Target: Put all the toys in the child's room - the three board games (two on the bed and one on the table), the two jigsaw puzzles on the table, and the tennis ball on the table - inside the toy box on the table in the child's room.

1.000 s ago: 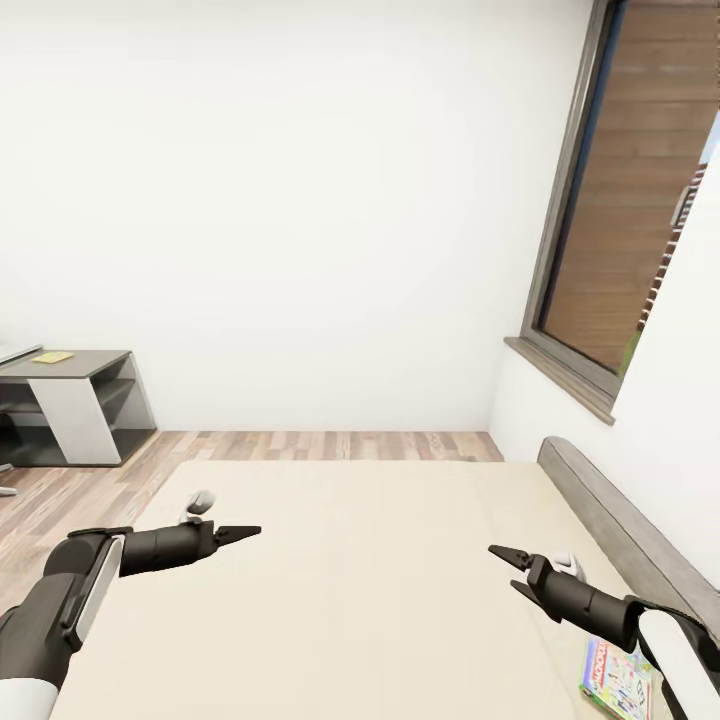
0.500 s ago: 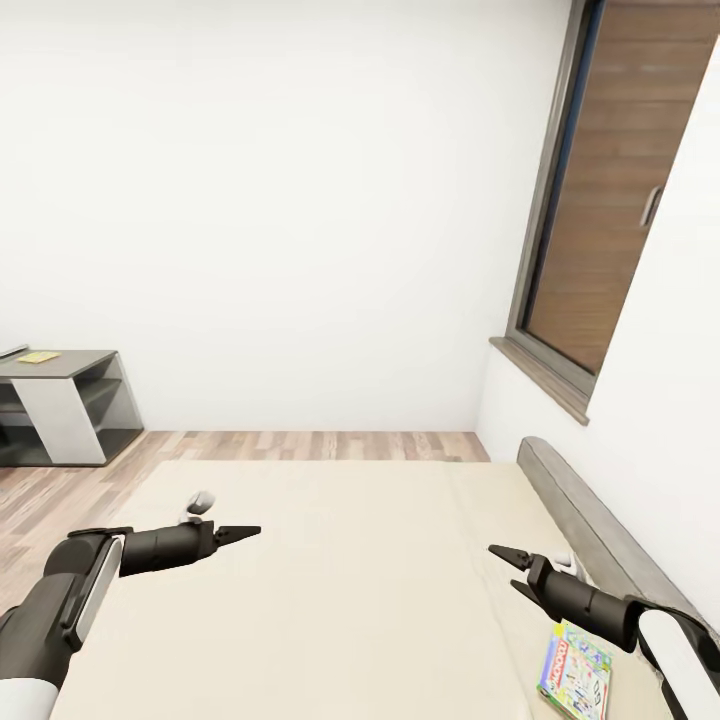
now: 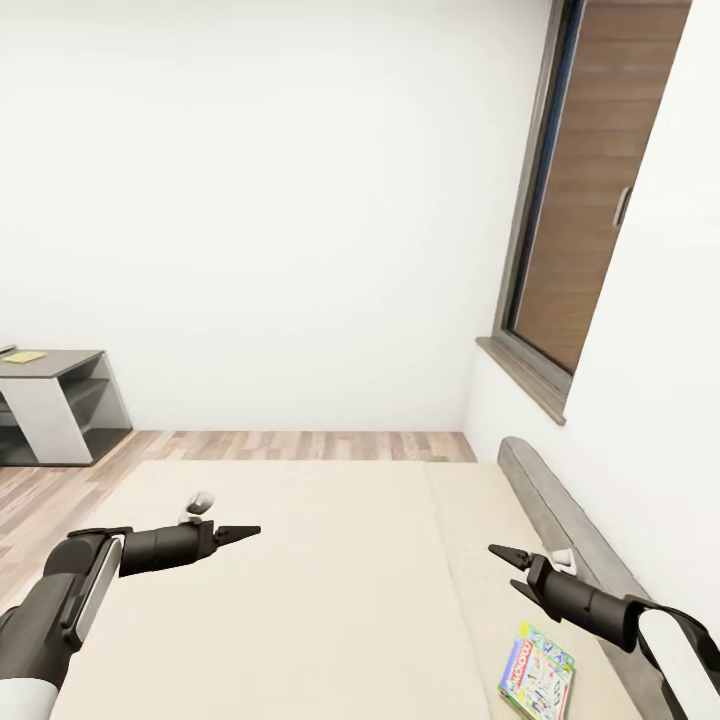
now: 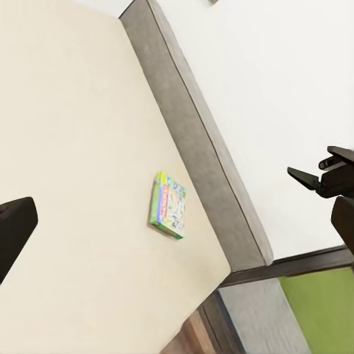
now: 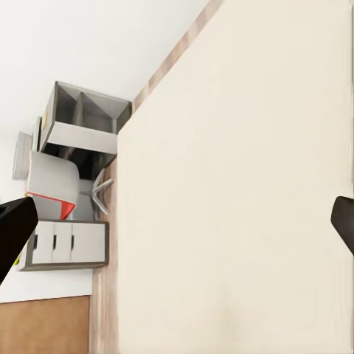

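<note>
moved: view slid right, so more of the board game shows, lower right on the bed | pincers: left pincer and right pincer both open, holding nothing | risk: flat box beside the headboard may slide away when pinched

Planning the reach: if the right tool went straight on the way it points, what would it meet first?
Nothing close: the right tool, open, points across the bare bed, apparently above the mattress. Depth is unclear.
</note>
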Tool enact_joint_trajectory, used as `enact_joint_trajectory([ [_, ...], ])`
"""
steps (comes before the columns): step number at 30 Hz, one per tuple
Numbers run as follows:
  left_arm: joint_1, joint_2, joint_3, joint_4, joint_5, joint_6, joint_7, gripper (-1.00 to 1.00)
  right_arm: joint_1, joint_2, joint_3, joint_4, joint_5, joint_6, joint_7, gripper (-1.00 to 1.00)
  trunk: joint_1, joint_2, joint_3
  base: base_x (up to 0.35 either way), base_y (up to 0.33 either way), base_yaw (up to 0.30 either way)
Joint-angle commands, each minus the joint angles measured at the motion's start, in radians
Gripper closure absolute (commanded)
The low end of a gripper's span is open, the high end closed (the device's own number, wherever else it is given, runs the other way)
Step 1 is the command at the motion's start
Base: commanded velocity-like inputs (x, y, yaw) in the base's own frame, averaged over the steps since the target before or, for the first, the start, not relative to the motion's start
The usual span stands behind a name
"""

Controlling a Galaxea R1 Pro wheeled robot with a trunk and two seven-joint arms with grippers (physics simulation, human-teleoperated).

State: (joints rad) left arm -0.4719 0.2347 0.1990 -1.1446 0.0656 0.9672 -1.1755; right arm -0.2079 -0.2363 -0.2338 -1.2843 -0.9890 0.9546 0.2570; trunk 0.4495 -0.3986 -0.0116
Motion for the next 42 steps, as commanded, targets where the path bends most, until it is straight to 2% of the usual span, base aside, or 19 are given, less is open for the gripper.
enact_joint_trajectory([
  [1, -0.001, 0.0, 0.0, 0.0, 0.003, 0.008, -0.001, -1.0, -0.001, 0.0, -0.001, 0.0, 0.009, 0.004, 0.01, -1.0, 0.0, -0.001, -0.001, 0.0, -0.13, 0.0],
  [31, -0.001, 0.002, 0.0, 0.0, 0.003, 0.008, -0.001, -1.0, -0.001, 0.0, 0.001, 0.0, 0.01, 0.004, 0.01, -1.0, 0.0, -0.001, -0.001, 0.0, -0.064, 0.0],
  [42, -0.001, 0.002, 0.001, 0.0, 0.003, 0.008, -0.001, -1.0, -0.001, 0.0, 0.001, 0.0, 0.01, 0.004, 0.01, -1.0, 0.0, -0.001, -0.001, 0.0, -0.139, 0.0],
])
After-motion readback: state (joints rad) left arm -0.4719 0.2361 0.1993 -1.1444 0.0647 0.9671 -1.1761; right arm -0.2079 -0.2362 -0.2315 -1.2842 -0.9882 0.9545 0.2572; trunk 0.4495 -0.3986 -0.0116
